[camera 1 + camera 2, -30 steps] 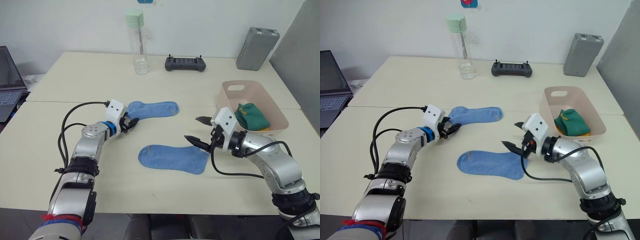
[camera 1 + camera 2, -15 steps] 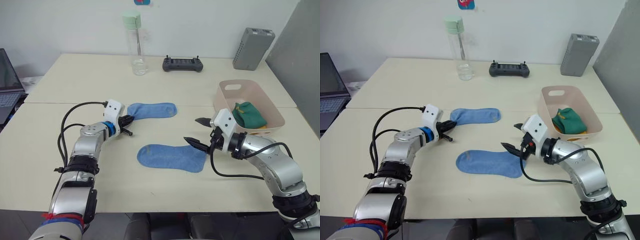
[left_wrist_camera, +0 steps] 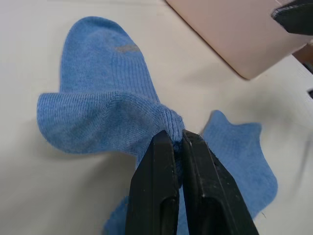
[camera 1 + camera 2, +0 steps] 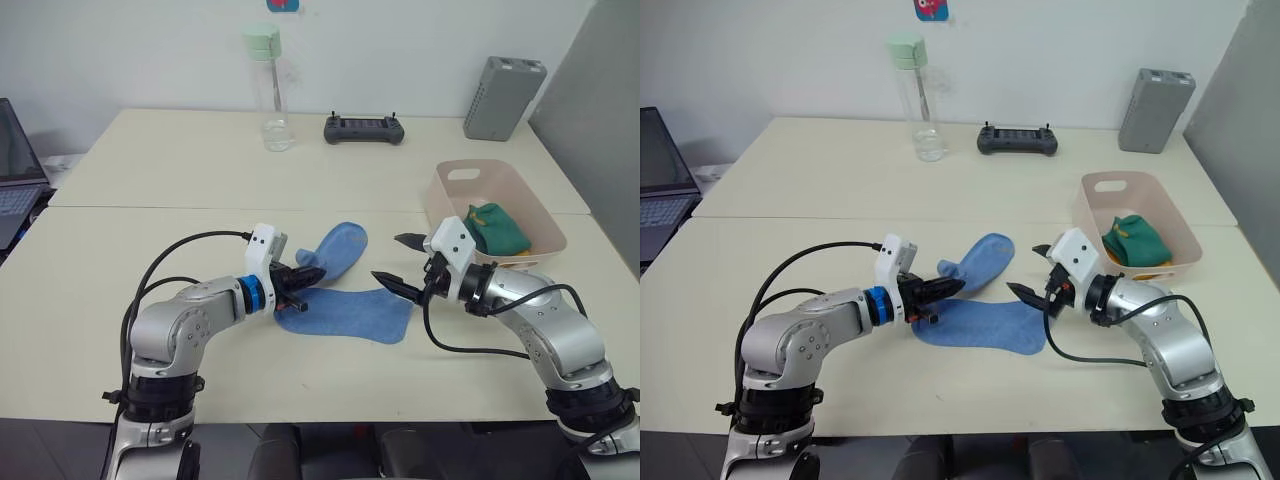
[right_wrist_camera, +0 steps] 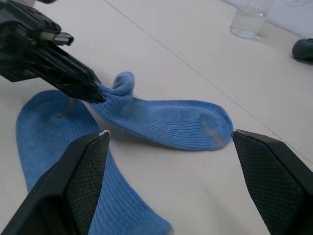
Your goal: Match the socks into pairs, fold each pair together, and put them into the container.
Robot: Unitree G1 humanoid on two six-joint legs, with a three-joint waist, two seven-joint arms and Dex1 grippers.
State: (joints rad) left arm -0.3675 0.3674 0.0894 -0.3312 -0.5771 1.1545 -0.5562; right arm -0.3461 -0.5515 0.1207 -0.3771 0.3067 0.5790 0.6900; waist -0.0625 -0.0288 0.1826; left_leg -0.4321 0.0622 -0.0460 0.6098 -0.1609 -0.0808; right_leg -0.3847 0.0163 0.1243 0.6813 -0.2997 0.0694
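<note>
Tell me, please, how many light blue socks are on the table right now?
2. One sock is pinched at its cuff by the left gripper; the other sock lies flat on the table beside it. None seem hidden.

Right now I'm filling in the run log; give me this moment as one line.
left gripper: shut on blue sock | right gripper: open above second blue sock | green pair: in pink bin
</note>
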